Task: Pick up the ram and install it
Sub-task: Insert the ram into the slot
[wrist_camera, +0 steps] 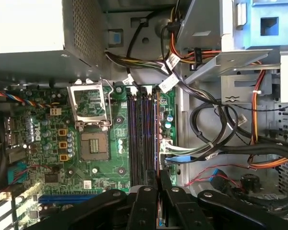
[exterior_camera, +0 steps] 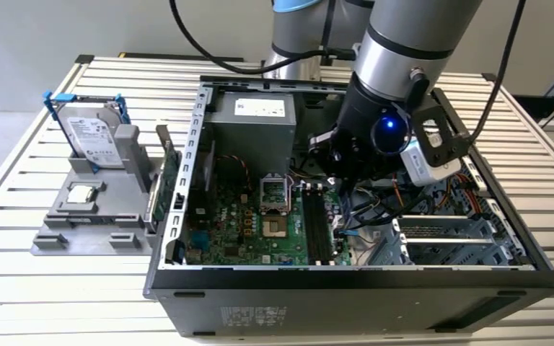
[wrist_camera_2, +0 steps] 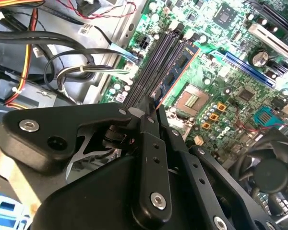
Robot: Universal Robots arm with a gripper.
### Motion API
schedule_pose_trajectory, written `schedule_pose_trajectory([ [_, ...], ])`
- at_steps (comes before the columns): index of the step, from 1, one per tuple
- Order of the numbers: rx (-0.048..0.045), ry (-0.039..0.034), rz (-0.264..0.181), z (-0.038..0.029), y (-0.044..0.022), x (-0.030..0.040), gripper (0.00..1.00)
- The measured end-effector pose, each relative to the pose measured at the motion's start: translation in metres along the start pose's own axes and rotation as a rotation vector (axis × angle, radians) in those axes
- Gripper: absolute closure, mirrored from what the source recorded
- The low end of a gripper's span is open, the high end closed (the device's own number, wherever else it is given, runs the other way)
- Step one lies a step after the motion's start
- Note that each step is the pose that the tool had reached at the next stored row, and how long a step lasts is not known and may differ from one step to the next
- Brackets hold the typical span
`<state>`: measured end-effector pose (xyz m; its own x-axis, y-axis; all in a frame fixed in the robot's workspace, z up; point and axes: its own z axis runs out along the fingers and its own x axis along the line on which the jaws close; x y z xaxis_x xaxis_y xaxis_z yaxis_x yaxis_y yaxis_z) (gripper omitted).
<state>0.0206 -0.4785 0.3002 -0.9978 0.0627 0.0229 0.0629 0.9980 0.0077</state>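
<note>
The ram [wrist_camera_2: 178,67] is a thin dark stick with blue labels. It stands on edge in line with the black memory slots [wrist_camera: 139,139] of the green motherboard [exterior_camera: 243,223], at the slot nearest the cable side. Whether it is pressed fully home I cannot tell. In the first wrist view the ram [wrist_camera: 157,143] shows as a narrow line running straight into my gripper [wrist_camera: 158,181]. In the second wrist view my gripper [wrist_camera_2: 151,106] is shut on the ram's near end. My arm's wrist [exterior_camera: 383,130] reaches down into the open case over the slots.
An open processor socket [wrist_camera: 95,143] lies beside the slots, and cable bundles [wrist_camera: 216,129] crowd the other side. A grey power supply [exterior_camera: 257,119] fills the case's back left corner. Outside, on the exterior view's left, a grey fixture [exterior_camera: 55,241] holds a hard drive [exterior_camera: 94,140], a processor chip [exterior_camera: 83,193] and a green board on edge [exterior_camera: 168,184].
</note>
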Motion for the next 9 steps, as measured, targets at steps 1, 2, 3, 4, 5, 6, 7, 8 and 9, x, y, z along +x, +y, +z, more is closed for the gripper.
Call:
schedule_pose_trajectory([
  [1,0.0000,0.0000,0.000,0.0014,0.0000,0.0000,1.00],
  [2,0.0002,0.0001,0.000,0.0027,0.0000,0.0000,1.00],
  [3,0.0001,0.0000,0.000,0.0044,0.0000,0.0001,1.00],
  [4,0.0001,0.0001,0.000,0.0062,0.0000,0.0001,1.00],
  [5,0.0001,0.0000,0.000,0.0076,0.0000,0.0001,1.00],
  [6,0.0002,0.0001,0.000,0.0085,0.0000,0.0001,1.00],
  [7,0.0001,0.0000,0.000,0.0092,0.0000,0.0001,1.00],
  [8,0.0001,0.0000,0.000,0.0099,0.0000,0.0001,1.00],
  [9,0.0001,0.0001,0.000,0.0105,0.0000,0.0002,1.00],
])
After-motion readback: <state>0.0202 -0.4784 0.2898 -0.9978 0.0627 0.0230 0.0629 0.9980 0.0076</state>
